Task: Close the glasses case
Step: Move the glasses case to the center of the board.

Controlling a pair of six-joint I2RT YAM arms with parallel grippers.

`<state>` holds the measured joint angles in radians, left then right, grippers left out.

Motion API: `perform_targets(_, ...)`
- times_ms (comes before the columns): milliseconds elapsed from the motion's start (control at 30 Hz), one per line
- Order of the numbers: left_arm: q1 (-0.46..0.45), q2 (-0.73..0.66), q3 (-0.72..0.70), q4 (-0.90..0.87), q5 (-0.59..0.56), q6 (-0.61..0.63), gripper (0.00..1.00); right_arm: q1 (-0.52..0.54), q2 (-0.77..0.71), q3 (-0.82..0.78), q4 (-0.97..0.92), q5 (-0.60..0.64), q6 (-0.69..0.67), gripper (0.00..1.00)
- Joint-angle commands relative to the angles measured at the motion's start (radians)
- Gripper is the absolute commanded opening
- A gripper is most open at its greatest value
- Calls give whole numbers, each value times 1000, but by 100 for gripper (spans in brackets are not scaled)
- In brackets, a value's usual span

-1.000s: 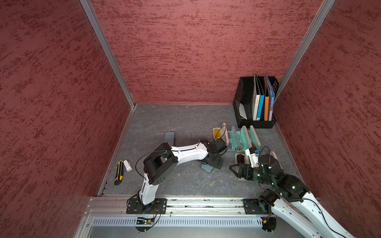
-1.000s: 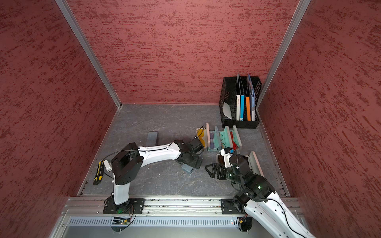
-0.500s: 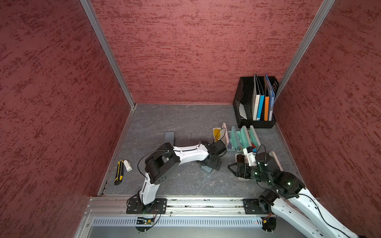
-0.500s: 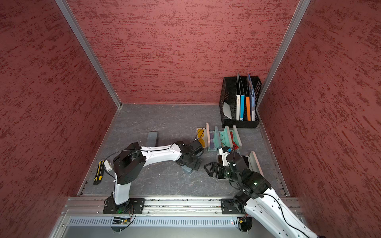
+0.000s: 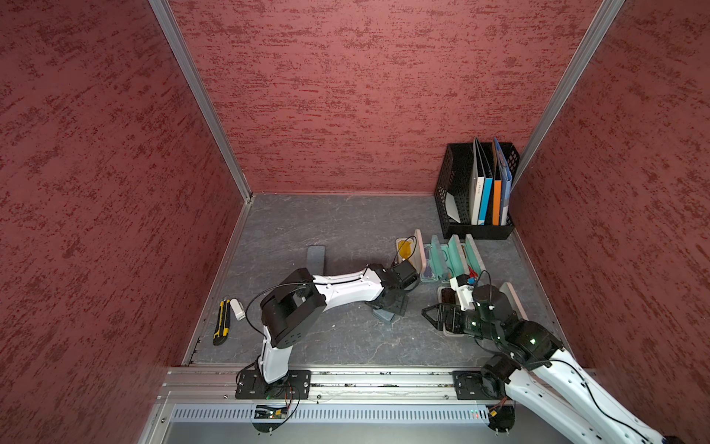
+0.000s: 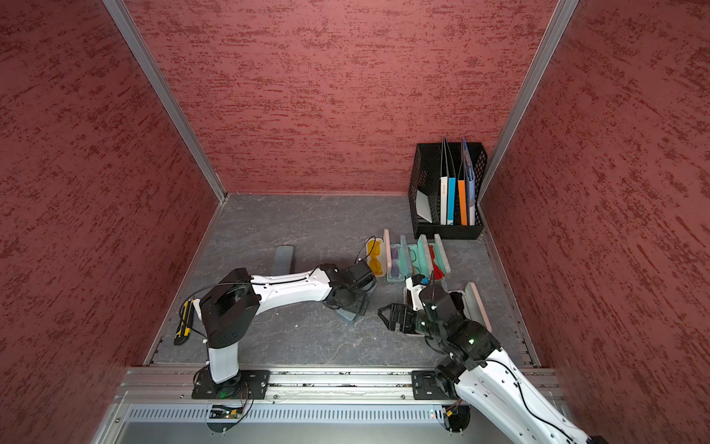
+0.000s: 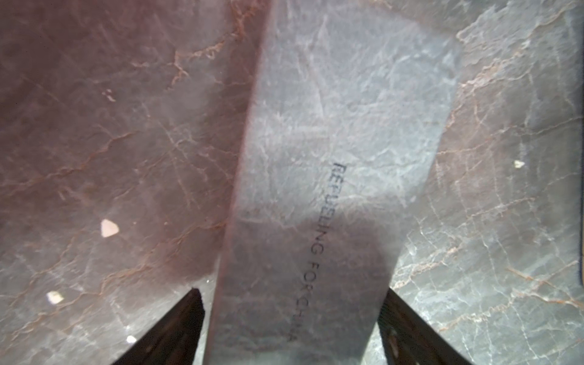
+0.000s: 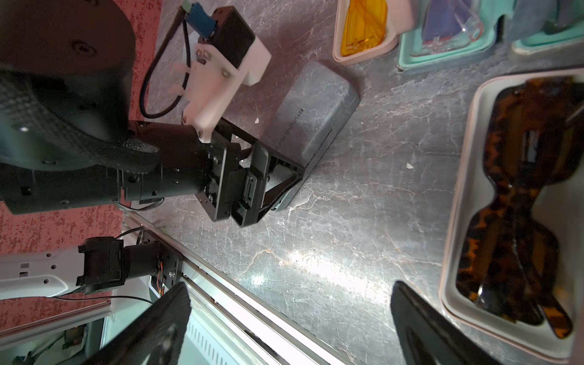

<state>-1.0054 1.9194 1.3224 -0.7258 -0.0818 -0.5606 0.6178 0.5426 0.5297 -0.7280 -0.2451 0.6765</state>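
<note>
Fingers of the left gripper (image 7: 292, 290) stand wide apart astride the near end of the closed grey case (image 8: 316, 110), mid-floor, one finger clear of it. Right gripper (image 8: 290, 284) gapes empty just left of the open case (image 8: 467, 202).

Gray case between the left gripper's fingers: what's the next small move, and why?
Probably close the left gripper onto the gray case. Its fingers straddle one end of the case, lying flat on the table, with a sliver of table showing beside one finger, so it isn't gripped yet. The seam looks shut, so a grasp seems likelier than a push.
</note>
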Motion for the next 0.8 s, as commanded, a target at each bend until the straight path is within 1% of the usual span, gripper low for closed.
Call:
perform_targets(0,-6,23,18,4,2,2,80,-3,-1,-17,37,-25,3,98)
perform_targets(200,2,25,-18,30,-4,-5,66,-3,5,-27,57,-26,6,98)
perform_targets(467,41,0,-120,79,7,-8,62,-3,48,-24,102,-42,5,98)
perform_targets(667,93,-44,-209,108,10,-4,60,-4,62,-15,113,-45,2,98)
perform_targets(767,134,-84,-251,115,7,6,59,-3,66,-15,115,-45,1,98)
